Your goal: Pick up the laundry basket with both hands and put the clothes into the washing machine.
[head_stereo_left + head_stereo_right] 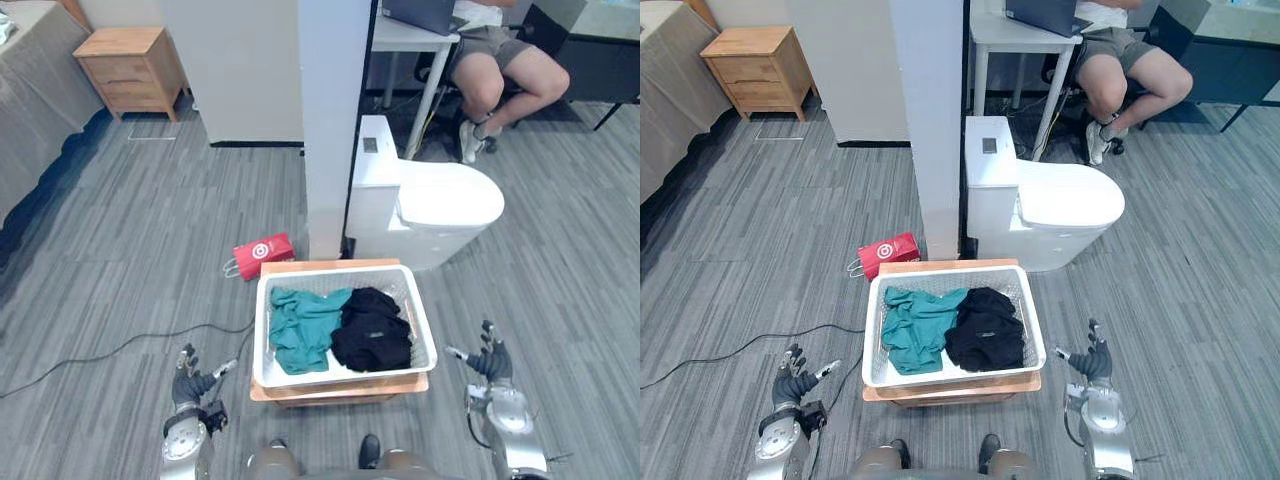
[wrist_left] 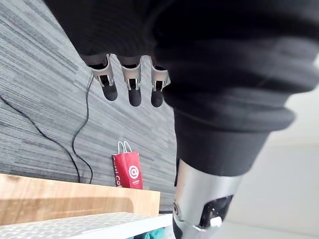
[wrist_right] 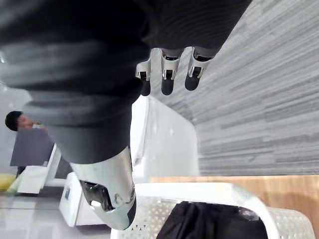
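A white laundry basket (image 1: 262, 330) sits on a low wooden stand (image 1: 340, 390) just in front of me. Inside lie a teal garment (image 1: 303, 327) and a black garment (image 1: 372, 330), side by side. My left hand (image 1: 192, 385) hangs open to the left of the basket, clear of its wall, fingers relaxed. My right hand (image 1: 488, 362) hangs open to the right of the basket, also apart from it. In the left wrist view the left hand's fingers (image 2: 130, 84) are straight with nothing in them; in the right wrist view the right hand's fingers (image 3: 167, 74) are the same.
A white toilet (image 1: 430, 200) stands behind the basket beside a white pillar (image 1: 335, 120). A red bag (image 1: 263, 255) lies on the floor by the stand. A wooden nightstand (image 1: 130, 65) is far left. A seated person's legs (image 1: 500, 75) show under a desk (image 1: 410, 35) at the back right.
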